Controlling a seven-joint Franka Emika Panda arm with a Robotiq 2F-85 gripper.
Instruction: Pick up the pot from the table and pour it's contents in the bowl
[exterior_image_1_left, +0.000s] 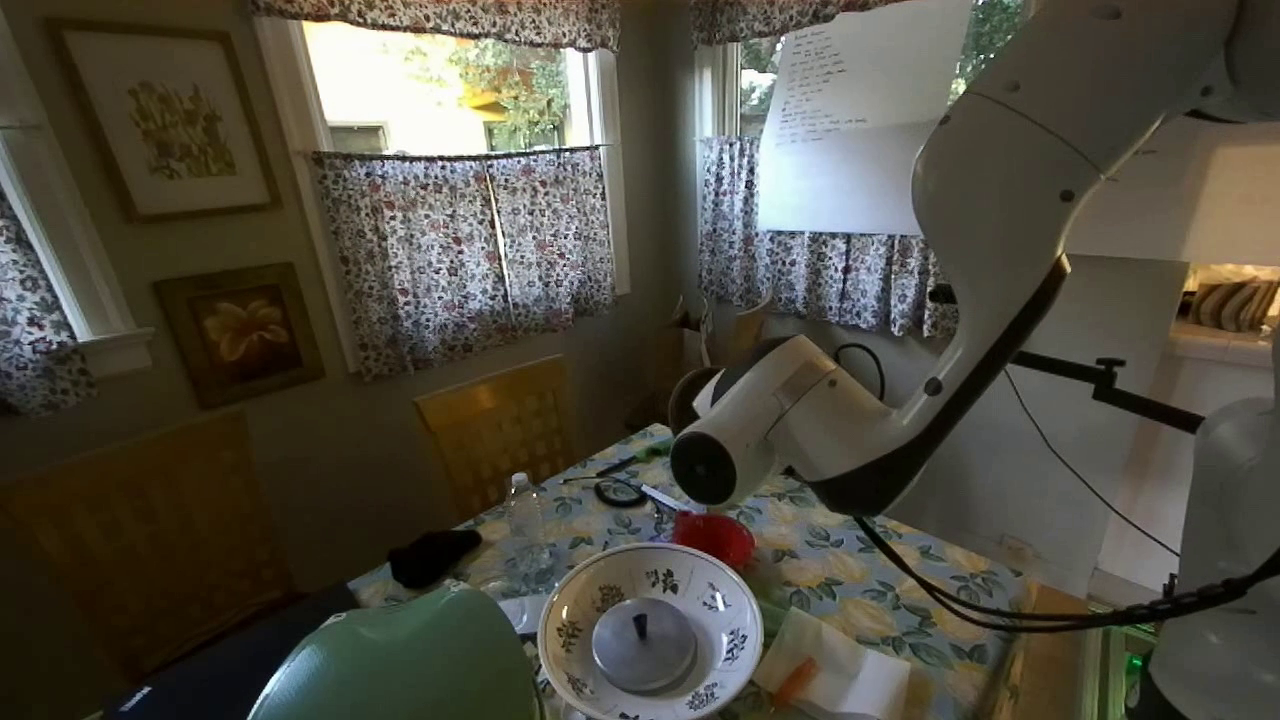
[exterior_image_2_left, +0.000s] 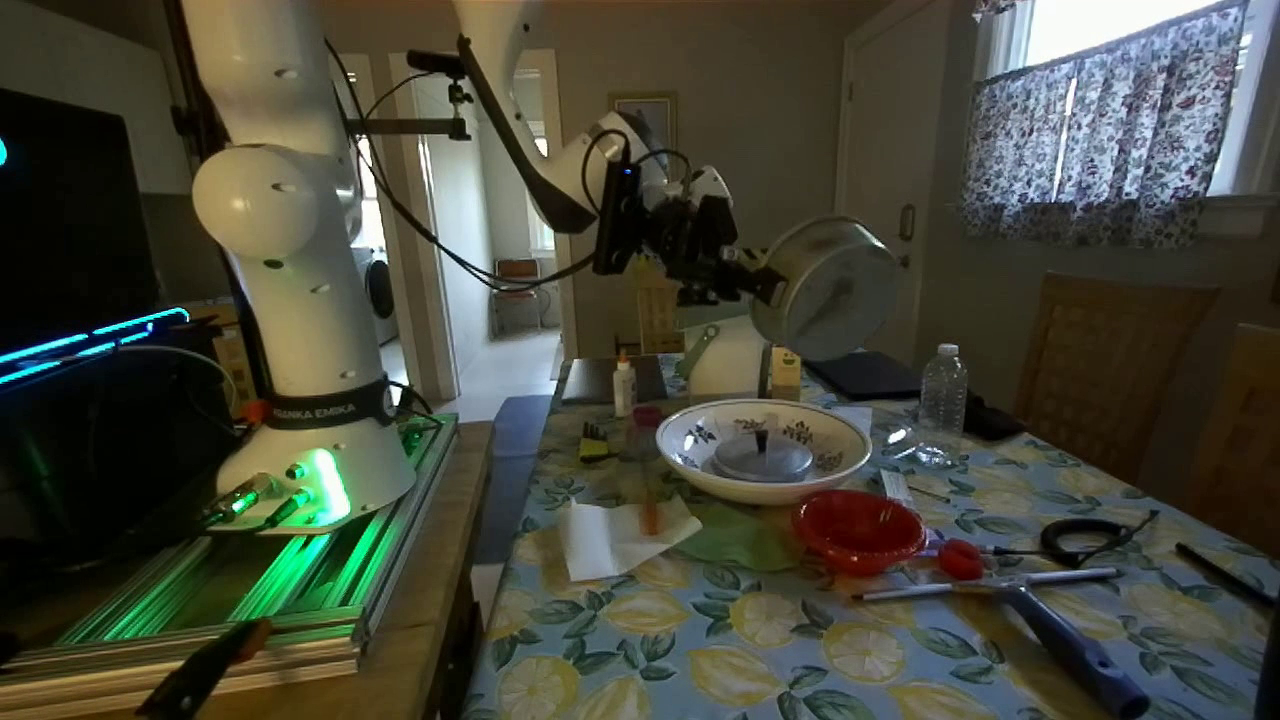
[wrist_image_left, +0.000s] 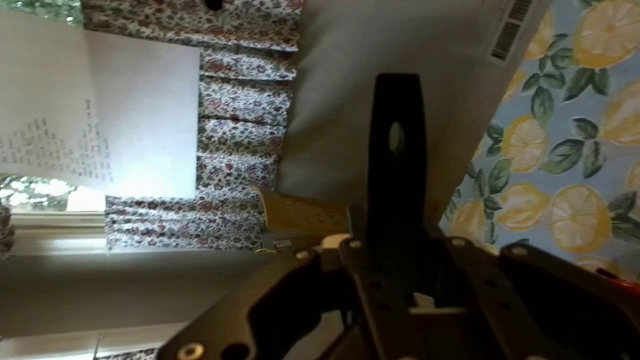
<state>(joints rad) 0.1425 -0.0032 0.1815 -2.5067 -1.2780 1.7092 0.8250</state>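
Pot (exterior_image_2_left: 828, 288) hangs tilted above the worktop (exterior_image_2_left: 790, 680), its dark handle (wrist_image_left: 398, 180) clamped in the gripper (exterior_image_2_left: 766, 286); the wrist view hides its body, and whether it overhangs the bowl (exterior_image_1_left: 722, 620) is unclear.

i see the grey metal pot (exterior_image_2_left: 822, 292) hanging steeply tilted, higher than the white bowl (exterior_image_2_left: 684, 441) upright on the lemon-print surface (exterior_image_2_left: 755, 615).

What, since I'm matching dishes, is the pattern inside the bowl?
The bowl has dark plant sprigs on white, clearest in an exterior view.
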